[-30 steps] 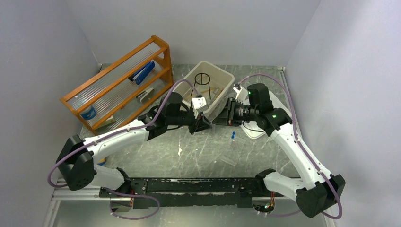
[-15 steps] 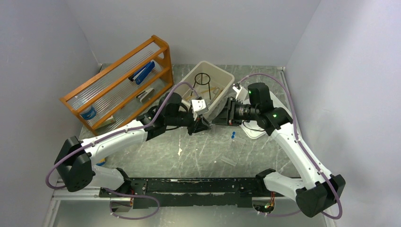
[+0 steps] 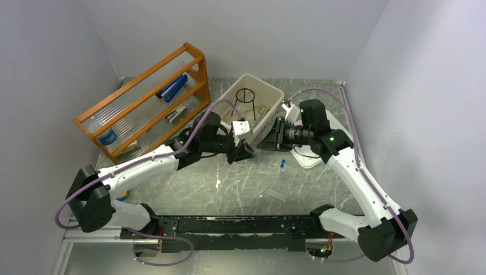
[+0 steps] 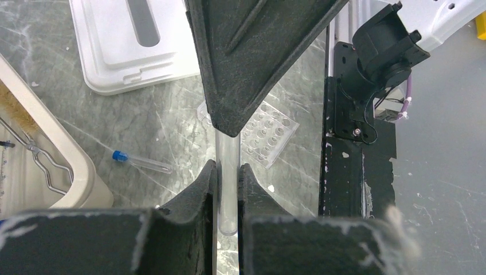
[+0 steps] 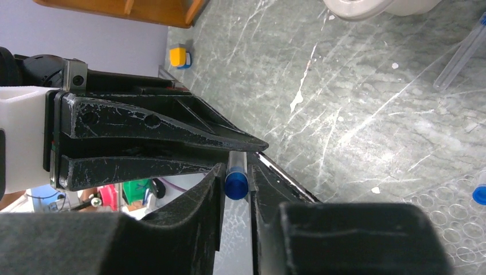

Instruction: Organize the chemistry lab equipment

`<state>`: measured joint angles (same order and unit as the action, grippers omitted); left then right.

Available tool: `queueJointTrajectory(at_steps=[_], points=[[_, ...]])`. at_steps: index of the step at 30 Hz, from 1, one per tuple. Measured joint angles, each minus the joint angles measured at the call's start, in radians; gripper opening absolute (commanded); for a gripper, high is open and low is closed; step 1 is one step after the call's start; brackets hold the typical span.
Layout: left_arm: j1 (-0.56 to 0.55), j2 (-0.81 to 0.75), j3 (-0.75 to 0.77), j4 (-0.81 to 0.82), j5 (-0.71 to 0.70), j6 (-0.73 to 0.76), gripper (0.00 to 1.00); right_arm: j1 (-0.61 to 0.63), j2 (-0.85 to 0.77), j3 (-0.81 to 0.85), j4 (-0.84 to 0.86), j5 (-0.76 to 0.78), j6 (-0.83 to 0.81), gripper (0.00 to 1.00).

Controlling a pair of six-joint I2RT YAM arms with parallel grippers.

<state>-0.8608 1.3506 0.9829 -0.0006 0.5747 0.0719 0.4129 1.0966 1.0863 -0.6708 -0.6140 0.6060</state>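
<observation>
A blue-capped vial is being gripped at both ends. The right gripper is pinching its capped end between narrow fingers, and the left gripper is clamping its clear body. Beyond the left fingers, a second vial is lying on the table, between the beige tub and a clear well plate.

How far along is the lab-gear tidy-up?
Done: the black tripod and other bits sit in the beige tub. In hand: a blue-capped tube is clamped by the left tool and right tool at once, which looks like a handover. Left: a second capped tube and a clear well plate lie loose on the table; a white lid lies off the tub.
</observation>
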Motion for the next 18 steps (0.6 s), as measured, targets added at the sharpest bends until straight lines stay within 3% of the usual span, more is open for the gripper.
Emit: queueJointTrajectory(at_steps=[3, 6, 12, 14, 18], points=[[0.000, 0.000, 0.005, -0.003, 0.001, 0.000, 0.14, -0.001, 0.000, 0.000, 0.008, -0.003, 0.000, 0.16], [0.000, 0.000, 0.006, -0.004, -0.001, -0.001, 0.40, -0.002, 0.001, 0.000, 0.006, -0.002, -0.001, 0.15], [0.000, -0.003, 0.026, -0.026, -0.099, -0.060, 0.74, -0.003, 0.002, 0.026, -0.057, 0.078, -0.039, 0.13], [0.000, -0.021, 0.024, -0.031, -0.156, -0.089, 0.80, -0.005, 0.002, 0.059, -0.110, 0.149, -0.061, 0.13], [0.001, -0.118, 0.015, -0.024, -0.258, -0.153, 0.81, -0.006, -0.008, 0.120, -0.210, 0.320, -0.097, 0.12]])
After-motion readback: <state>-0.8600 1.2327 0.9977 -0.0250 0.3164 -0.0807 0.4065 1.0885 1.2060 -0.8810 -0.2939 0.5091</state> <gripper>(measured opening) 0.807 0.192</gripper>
